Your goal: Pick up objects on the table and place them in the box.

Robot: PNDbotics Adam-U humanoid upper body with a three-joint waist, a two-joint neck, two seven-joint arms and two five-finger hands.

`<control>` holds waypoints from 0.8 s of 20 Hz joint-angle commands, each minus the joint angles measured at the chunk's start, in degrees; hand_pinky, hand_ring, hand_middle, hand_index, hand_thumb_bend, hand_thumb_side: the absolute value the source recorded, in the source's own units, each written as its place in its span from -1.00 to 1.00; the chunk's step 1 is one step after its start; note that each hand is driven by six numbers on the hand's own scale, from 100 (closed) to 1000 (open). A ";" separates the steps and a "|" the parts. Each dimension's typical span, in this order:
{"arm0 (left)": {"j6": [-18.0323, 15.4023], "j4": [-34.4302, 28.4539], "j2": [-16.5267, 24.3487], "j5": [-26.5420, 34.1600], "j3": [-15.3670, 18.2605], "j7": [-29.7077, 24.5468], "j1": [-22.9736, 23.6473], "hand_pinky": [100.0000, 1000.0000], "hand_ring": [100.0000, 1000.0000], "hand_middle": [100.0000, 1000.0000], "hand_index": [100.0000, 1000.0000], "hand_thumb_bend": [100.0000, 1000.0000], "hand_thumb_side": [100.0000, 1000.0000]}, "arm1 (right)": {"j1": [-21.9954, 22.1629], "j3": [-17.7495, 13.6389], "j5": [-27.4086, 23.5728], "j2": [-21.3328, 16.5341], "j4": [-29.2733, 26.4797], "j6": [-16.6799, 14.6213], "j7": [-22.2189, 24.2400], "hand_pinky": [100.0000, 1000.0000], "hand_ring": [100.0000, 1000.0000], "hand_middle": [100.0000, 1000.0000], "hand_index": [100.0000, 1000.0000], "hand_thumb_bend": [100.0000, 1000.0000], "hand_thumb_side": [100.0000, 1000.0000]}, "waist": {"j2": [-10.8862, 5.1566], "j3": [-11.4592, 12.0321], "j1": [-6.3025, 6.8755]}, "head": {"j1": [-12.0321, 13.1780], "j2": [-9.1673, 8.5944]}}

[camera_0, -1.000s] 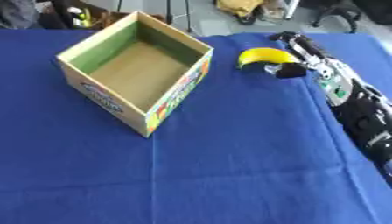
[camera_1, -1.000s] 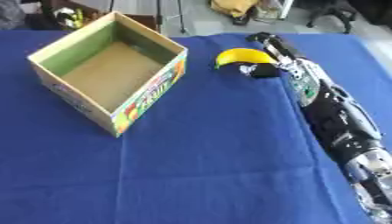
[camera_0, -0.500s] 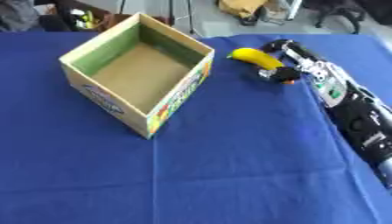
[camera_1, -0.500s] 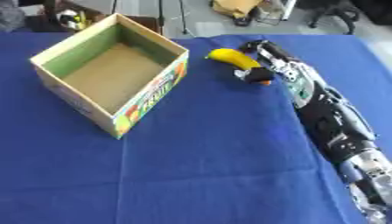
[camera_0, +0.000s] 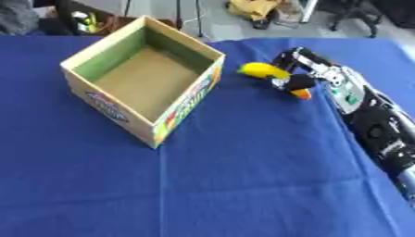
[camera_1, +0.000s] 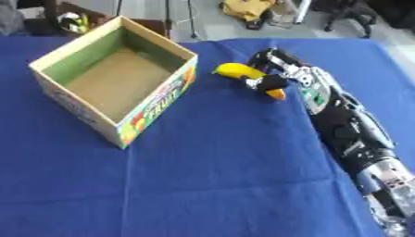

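Note:
A yellow banana (camera_0: 263,71) with an orange end is held in my right hand (camera_0: 298,74), whose fingers and thumb curl round it just right of the box. The open cardboard box (camera_0: 134,109) stands at the left on the blue table, with green inner walls, a brown floor and fruit printing on its side. Nothing lies inside it. My right arm runs in from the lower right. My left hand shows in neither view.
The blue cloth (camera_0: 243,185) covers the whole table. Beyond its far edge are a floor with stands, cables and a yellow bundle (camera_0: 255,8).
My right hand has carried the banana leftward, closer to the box's right wall. The box appears not to have moved.

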 commanded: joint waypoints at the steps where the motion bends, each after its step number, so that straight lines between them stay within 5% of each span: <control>1: 0.00 -1.22 0.38 0.12 -0.09 -0.13 -0.42 0.24 0.24 0.13 0.37 -0.53 1.00 | -0.03 0.34 1.24 -1.17 -0.18 0.42 2.42 0.24 0.61 0.46 0.74 -0.39 -0.02 | -1.14 -0.03 0.10 | -0.21 -0.75; 16: 0.06 -1.28 0.23 0.16 -0.02 -0.23 -0.40 0.24 0.24 0.12 0.37 -0.52 1.00 | 0.27 0.63 4.84 -0.78 0.04 0.42 11.46 0.34 0.68 0.55 0.76 -0.16 0.05 | -1.22 0.08 -0.01 | -0.43 -0.83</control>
